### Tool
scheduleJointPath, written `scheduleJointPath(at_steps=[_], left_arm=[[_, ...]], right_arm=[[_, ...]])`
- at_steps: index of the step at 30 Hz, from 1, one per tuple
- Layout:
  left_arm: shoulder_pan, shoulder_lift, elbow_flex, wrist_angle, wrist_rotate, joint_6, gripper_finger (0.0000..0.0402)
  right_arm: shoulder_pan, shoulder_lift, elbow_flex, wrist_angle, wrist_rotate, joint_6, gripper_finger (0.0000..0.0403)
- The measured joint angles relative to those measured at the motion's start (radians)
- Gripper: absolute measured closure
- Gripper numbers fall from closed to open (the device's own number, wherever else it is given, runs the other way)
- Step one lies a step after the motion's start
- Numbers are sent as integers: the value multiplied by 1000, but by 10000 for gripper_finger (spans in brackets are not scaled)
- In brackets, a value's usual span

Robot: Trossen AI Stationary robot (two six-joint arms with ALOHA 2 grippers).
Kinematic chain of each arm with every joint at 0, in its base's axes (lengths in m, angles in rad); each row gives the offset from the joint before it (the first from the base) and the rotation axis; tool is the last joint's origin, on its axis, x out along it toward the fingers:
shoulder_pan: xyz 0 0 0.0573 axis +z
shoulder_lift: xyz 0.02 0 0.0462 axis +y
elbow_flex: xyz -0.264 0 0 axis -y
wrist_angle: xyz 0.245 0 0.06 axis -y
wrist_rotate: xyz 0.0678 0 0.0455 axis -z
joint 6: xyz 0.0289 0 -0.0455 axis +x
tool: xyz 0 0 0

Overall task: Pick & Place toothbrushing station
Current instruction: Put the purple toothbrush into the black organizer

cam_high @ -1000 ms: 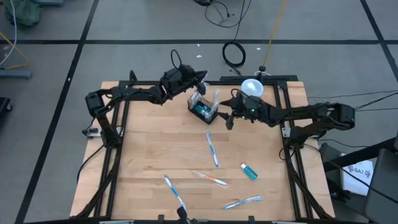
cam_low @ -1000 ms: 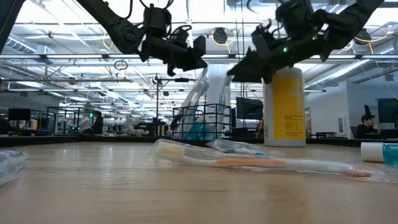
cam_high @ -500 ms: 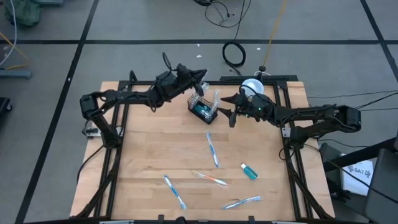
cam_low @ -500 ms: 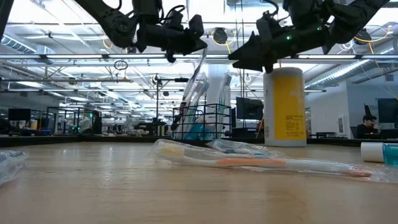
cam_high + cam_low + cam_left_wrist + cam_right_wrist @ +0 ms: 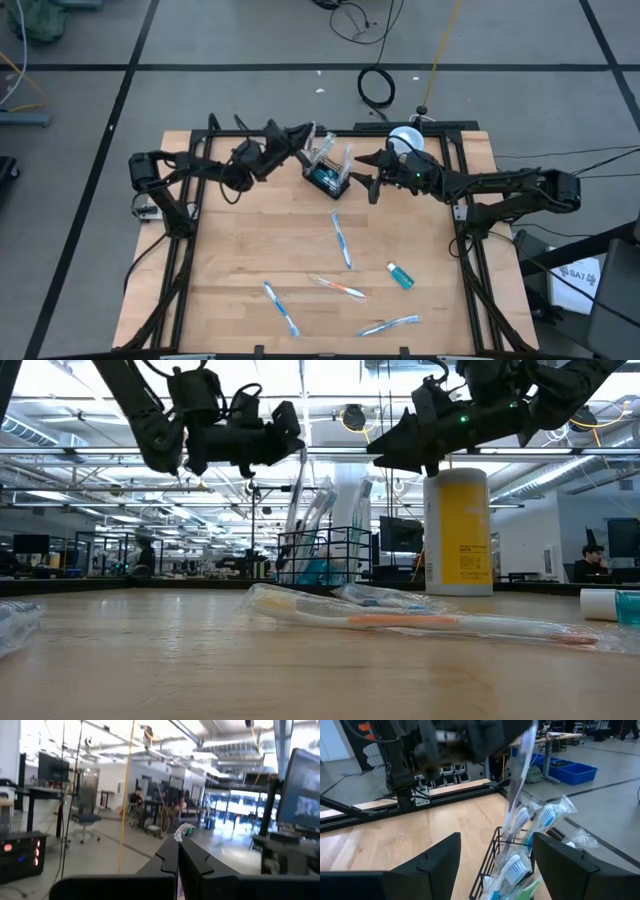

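The wooden surface (image 5: 250, 240) carried the whole job, with the two arms meeting over its far edge. The left arm had drawn back toward the left since a second earlier, and its gripper (image 5: 300, 135) now hung just left of the toothbrushing station (image 5: 328, 176) instead of above it. That gripper was fully closed; a wrapped toothbrush (image 5: 296, 500) stood tilted out of the station with its top at the closed fingers, and whether it was pinched there or merely touching could not be told. The right gripper (image 5: 368, 185) was just right of the station, partly open and empty, its position little changed over the last half second. The white canister with a yellow label (image 5: 459, 530) stood behind it at the far right.

The station sat near the middle of the far edge, holding several wrapped brushes (image 5: 546, 815) upright. Judged from this, one more brush was probably still being put in by the left arm. Wrapped toothbrushes (image 5: 342, 240) and a small teal tube (image 5: 401, 275) lay loose nearer, so the loading appeared unfinished.
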Motion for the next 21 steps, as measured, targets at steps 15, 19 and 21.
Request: scheduleJointPath(at_steps=[15,19,21], left_arm=[[-82,0,-79,-104,-228,33,401],[-80,-2,-78,-159,-235,2,398],[-79,-2,-78,-167,-234,1,393]], right_arm=[[0,0,0,-2,0,7,165],[0,0,0,-2,0,23,165],[0,0,0,-2,0,23,165]])
